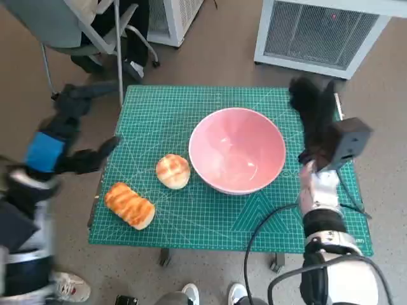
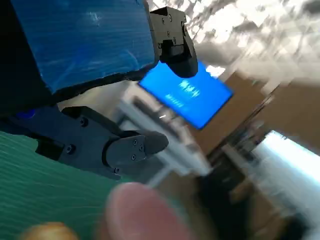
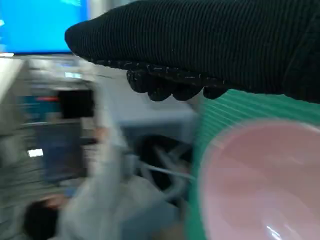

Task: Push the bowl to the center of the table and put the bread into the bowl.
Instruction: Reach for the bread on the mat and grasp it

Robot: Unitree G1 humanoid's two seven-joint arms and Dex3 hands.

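Observation:
A pink bowl [image 1: 237, 150] stands empty near the middle of the green mat [image 1: 210, 216]. A round bread roll [image 1: 173, 171] lies just left of the bowl, and a long toasted bread [image 1: 130, 204] lies near the mat's front left corner. My left hand [image 1: 70, 136] hovers off the table's left edge, holding nothing, with its fingers [image 2: 112, 145] apart. My gloved right hand [image 1: 313, 111] is raised beside the bowl's far right rim and holds nothing; whether it touches the rim is unclear. The right wrist view shows the glove [image 3: 200, 45] above the bowl [image 3: 260, 185].
Two white slatted units [image 1: 318, 32] stand on the floor behind the table, and a chair [image 1: 95, 32] at the back left. A person's shoes [image 1: 191, 293] show at the front edge. A blurred person [image 3: 90, 200] appears in the right wrist view.

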